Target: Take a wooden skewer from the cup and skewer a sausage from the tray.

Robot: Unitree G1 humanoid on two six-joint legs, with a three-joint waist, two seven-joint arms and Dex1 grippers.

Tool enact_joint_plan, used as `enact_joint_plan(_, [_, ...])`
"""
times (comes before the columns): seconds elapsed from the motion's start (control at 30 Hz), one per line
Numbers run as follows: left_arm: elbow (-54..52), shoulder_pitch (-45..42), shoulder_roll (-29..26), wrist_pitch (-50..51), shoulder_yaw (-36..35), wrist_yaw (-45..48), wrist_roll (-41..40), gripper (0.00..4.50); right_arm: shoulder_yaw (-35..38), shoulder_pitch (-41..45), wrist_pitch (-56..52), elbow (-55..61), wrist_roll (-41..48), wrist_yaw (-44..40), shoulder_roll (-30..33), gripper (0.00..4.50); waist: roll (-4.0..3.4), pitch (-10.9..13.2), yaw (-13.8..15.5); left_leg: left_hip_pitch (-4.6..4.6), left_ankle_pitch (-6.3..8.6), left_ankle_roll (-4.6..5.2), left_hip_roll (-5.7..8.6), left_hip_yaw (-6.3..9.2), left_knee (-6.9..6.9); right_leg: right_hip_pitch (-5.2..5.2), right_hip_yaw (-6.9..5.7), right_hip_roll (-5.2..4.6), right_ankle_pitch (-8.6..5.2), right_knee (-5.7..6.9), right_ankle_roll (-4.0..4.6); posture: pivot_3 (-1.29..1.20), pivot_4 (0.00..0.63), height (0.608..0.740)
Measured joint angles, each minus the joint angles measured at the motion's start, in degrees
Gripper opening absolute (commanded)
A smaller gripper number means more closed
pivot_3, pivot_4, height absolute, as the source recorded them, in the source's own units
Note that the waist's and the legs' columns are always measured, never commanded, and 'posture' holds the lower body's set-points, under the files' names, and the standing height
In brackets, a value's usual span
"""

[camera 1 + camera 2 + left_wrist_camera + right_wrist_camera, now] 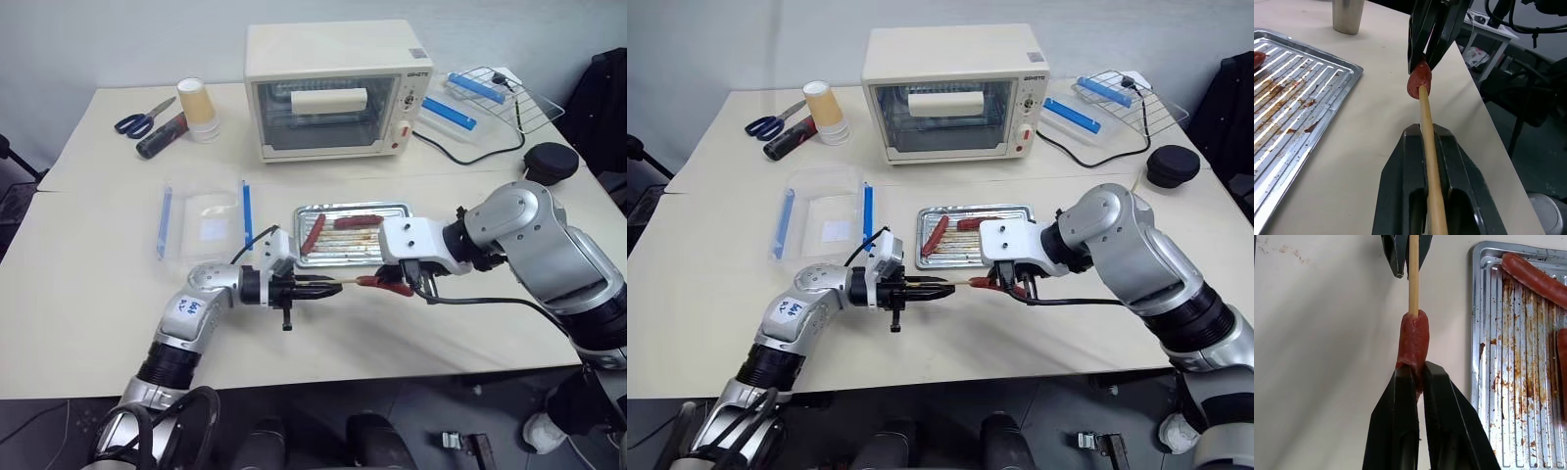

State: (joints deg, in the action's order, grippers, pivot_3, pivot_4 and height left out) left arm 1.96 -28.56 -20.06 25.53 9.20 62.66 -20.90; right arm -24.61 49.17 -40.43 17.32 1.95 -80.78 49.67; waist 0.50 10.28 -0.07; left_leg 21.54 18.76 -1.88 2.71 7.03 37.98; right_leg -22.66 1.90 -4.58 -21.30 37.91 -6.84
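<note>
I am holding the wooden skewer (1426,127) clamped in the left gripper (328,286), its tip entering the sausage (1413,345) pinched by the right gripper (1418,374), above the table (88,294) near its front edge. The sausage looks soft and greasy; gripping mid-body is likely resisting slip.

right fingers (1422,396) pinching sausage (1413,340) — skewer (1413,276) in its end, tray (1476,333) beside

Skewer (1425,117) tip buried in sausage (1413,345); sausage's far end masked by right jaws. Tray (1484,357) cropped at frame edge. Cup (1348,15) top cut off.
</note>
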Motion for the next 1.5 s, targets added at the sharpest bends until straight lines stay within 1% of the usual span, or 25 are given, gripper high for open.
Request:
enact_joint_plan(0.03, [0.0, 0.0, 0.0, 0.2, 0.0, 0.0, 0.0, 0.0, 0.0, -0.1, 0.0, 0.0, 0.0, -0.2, 0.0, 0.02, 0.0, 0.0, 0.0, 0.0, 0.0, 0.0, 0.0, 0.0, 0.0, 0.0, 0.0, 0.0, 0.0, 0.0, 0.0, 0.0, 0.15, 0.74])
enact_joint_plan(0.1, [0.0, 0.0, 0.0, 0.8, -0.1, 0.1, -0.1, 0.0, 0.0, -0.3, -0.2, 0.0, 0.1, -0.5, 0.1, 0.61, 0.0, 0.0, 0.0, 0.0, 0.0, 0.0, 0.0, 0.0, 0.0, 0.0, 0.0, -0.01, 0.0, 0.0, 0.0, 0.0, 0.15, 0.74])
enact_joint_plan(0.17, [-0.4, 0.1, 0.0, 1.2, 0.0, 0.2, -0.4, 0.0, 0.1, -0.8, -0.7, 0.5, 0.7, -1.2, 0.4, 1.01, 0.0, 0.0, 0.0, 0.0, 0.0, 0.0, 0.01, 0.0, 0.0, 0.0, 0.0, -0.01, 0.0, 0.0, 0.0, 0.0, 0.15, 0.74])
enact_joint_plan(0.23, [-1.5, 0.4, 0.1, 1.5, 0.3, 0.7, -1.4, 0.0, 0.2, -2.0, 0.1, 1.7, 2.5, -2.2, 0.8, 1.69, 0.0, 0.0, 0.1, 0.01, 0.0, 0.0, 0.0, 0.01, -0.01, 0.0, -0.01, -0.01, 0.0, -0.02, 0.0, 0.0, 0.15, 0.74])
enact_joint_plan(0.27, [-2.3, 0.4, 0.6, 1.5, 0.3, 0.8, -2.2, 0.0, 0.2, -2.7, 0.5, 2.1, 3.2, -2.3, 0.7, 1.92, 0.0, 0.0, 0.1, 0.01, 0.0, 0.0, 0.0, 0.01, 0.0, 0.0, -0.01, -0.02, 0.0, -0.01, 0.0, 0.0, 0.15, 0.74])
enact_joint_plan(0.43, [-4.3, 2.3, -1.1, 1.6, -0.1, 0.9, -3.8, 0.0, 1.4, -4.6, 2.0, 2.5, 5.6, -3.5, 3.3, 1.92, 0.0, 0.0, 0.0, 0.01, 0.0, 0.0, -0.02, 0.0, 0.0, 0.01, 0.0, 0.0, 0.0, 0.0, 0.0, 0.0, 0.15, 0.74])
enact_joint_plan(0.63, [-5.9, 5.9, -4.5, 1.5, -3.3, -0.4, -4.6, 0.0, 6.4, -6.0, 3.1, 2.9, 10.2, -4.9, 6.6, 1.92, 0.0, 0.0, 0.2, 0.01, 0.01, 0.01, -0.02, 0.02, -0.01, 0.02, -0.01, -0.01, 0.0, -0.05, 0.0, 0.0, 0.15, 0.74])
enact_joint_plan(0.77, [-7.9, 9.1, -5.1, 1.5, -6.1, -1.5, -6.3, 0.0, 10.3, -8.5, 3.3, 3.4, 13.8, -4.7, 7.1, 1.92, 0.0, 0.0, 0.2, 0.01, 0.01, 0.02, -0.02, 0.01, -0.02, 0.03, 0.0, -0.03, 0.0, -0.05, 0.0, 0.0, 0.15, 0.74])
enact_joint_plan(0.87, [-11.5, 13.5, -5.4, 1.5, -9.8, -2.7, -8.9, 0.0, 17.5, -13.4, 4.1, 4.6, 17.6, -3.4, 7.5, 1.92, 0.01, 0.0, 0.3, 0.01, 0.01, 0.02, -0.04, 0.03, -0.06, 0.04, -0.01, -0.02, 0.0, -0.09, 0.0, 0.0, 0.15, 0.74])
enact_joint_plan(0.97, [-16.0, 19.8, -7.2, 2.3, -16.5, -4.7, -13.0, 0.0, 26.6, -22.4, 7.2, 5.1, 20.2, -1.3, 7.3, 1.92, 0.02, 0.0, 0.3, 0.0, 0.02, 0.04, -0.07, 0.02, -0.1, 0.07, 0.0, -0.01, 0.0, -0.14, 0.0, 0.0, 0.15, 0.74])
enact_joint_plan(1.0, [-17.7, 21.8, -7.6, 2.8, -19.2, -5.9, -14.4, 0.0, 30.0, -26.0, 8.6, 5.2, 21.8, -0.7, 6.2, 1.92, 0.02, 0.0, 0.4, 0.0, 0.02, 0.04, -0.08, 0.02, -0.1, 0.08, -0.01, 0.0, 0.0, -0.15, 0.0, 0.0, 0.15, 0.74])
enact_joint_plan(1.07, [-20.6, 24.4, -7.5, 3.3, -23.1, -8.6, -17.0, 0.0, 34.5, -30.7, 9.4, 5.5, 25.2, 0.6, 3.5, 1.92, 0.02, 0.0, 0.6, -0.03, 0.02, 0.04, -0.07, 0.01, -0.04, 0.14, 0.01, -0.01, 0.0, -0.13, 0.0, 0.0, 0.15, 0.74])
enact_joint_plan(1.1, [-21.6, 25.0, -7.3, 3.4, -24.5, -9.8, -17.8, 0.0, 36.0, -31.8, 9.7, 5.6, 26.6, 1.2, 1.9, 1.92, 0.02, 0.0, 0.6, -0.03, 0.02, 0.04, -0.08, 0.02, 0.0, 0.18, 0.01, 0.0, 0.02, -0.13, 0.01, 0.0, 0.15, 0.74])
enact_joint_plan(1.17, [-24.7, 25.7, -5.1, 4.3, -29.1, -15.9, -21.6, 0.0, 39.9, -33.9, 10.9, 6.9, 30.5, 5.5, -3.6, 1.92, 0.02, 0.0, 0.8, -0.1, 0.02, 0.04, -0.11, 0.01, 0.04, 0.24, 0.01, 0.03, 0.09, -0.12, 0.01, 0.0, 0.15, 0.74])
enact_joint_plan(1.2, [-25.8, 25.9, -4.7, 4.5, -30.6, -18.3, -22.7, 0.0, 40.7, -34.1, 11.3, 7.1, 31.7, 7.4, -5.3, 2.27, 0.02, 0.0, 0.8, -0.12, 0.01, 0.04, -0.1, -0.01, 0.05, 0.24, 0.03, 0.03, 0.09, -0.1, 0.01, 0.0, 0.15, 0.74])
enact_joint_plan(1.23, [-27.1, 26.3, -3.4, 4.4, -32.7, -21.8, -23.8, 0.0, 42.8, -33.8, 11.6, 7.2, 33.6, 10.9, -8.6, 2.47, 0.02, 0.0, 0.8, -0.15, 0.01, 0.03, -0.12, -0.01, 0.03, 0.26, 0.04, 0.06, 0.12, -0.11, 0.01, 0.0, 0.15, 0.74])
enact_joint_plan(1.3, [-28.7, 26.6, -0.4, 4.0, -35.3, -28.2, -24.6, 0.0, 45.4, -34.5, 12.8, 7.6, 35.4, 15.8, -12.3, 3.09, 0.02, 0.0, 0.9, -0.16, 0.01, 0.03, -0.11, -0.02, 0.0, 0.25, 0.04, 0.05, 0.13, -0.12, 0.0, 0.0, 0.15, 0.74])
enact_joint_plan(1.37, [-29.3, 26.5, 3.1, 3.3, -37.8, -36.7, -24.6, 0.0, 45.6, -38.4, 16.0, 10.0, 35.0, 18.5, -15.0, 3.7, 0.03, 0.0, 1.4, -0.15, 0.02, 0.03, -0.12, 0.0, -0.05, 0.22, 0.02, 0.08, 0.13, -0.14, 0.0, 0.0, 0.15, 0.74])
enact_joint_plan(1.43, [-29.3, 26.4, 5.1, 3.2, -39.5, -44.1, -24.0, 0.0, 44.1, -41.6, 19.7, 11.6, 33.3, 19.4, -17.0, 4.37, 0.03, 0.0, 1.5, -0.12, 0.02, 0.04, -0.08, -0.07, -0.03, 0.2, 0.05, 0.07, 0.13, -0.14, 0.0, 0.0, 0.15, 0.74])
enact_joint_plan(1.5, [-29.3, 25.9, 5.8, 3.3, -39.6, -47.9, -23.5, 0.0, 43.4, -42.0, 22.1, 11.8, 32.3, 20.3, -17.5, 4.45, 0.03, 0.0, 1.5, -0.13, 0.02, 0.05, -0.04, -0.13, 0.05, 0.22, 0.12, 0.06, 0.16, -0.13, -0.05, 0.0, 0.15, 0.74])
